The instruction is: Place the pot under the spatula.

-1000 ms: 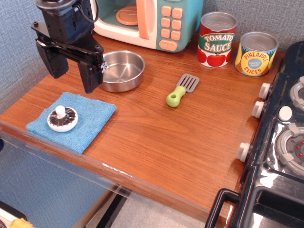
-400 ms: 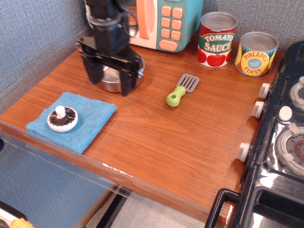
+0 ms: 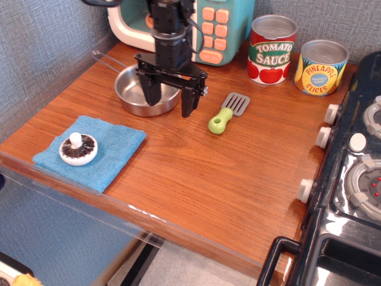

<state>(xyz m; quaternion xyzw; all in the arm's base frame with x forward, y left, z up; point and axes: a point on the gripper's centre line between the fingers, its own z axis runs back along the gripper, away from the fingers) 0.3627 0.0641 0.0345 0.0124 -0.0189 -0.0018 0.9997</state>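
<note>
Steel pot [image 3: 138, 92] sits on the counter [image 3: 196, 173] left of the spatula [image 3: 228, 112], not yet gripped | step: reaching to grasp its right rim | my fingers [image 3: 169, 100] spread wide, one inside the bowl, one outside, holding nothing | next: lower, pinch rim, carry pot to just below the spatula.

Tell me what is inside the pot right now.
The pot shows bare shiny steel at its left. One finger of the open tool reaches down in front of the bowl; what lies behind it on the right is covered.
</note>
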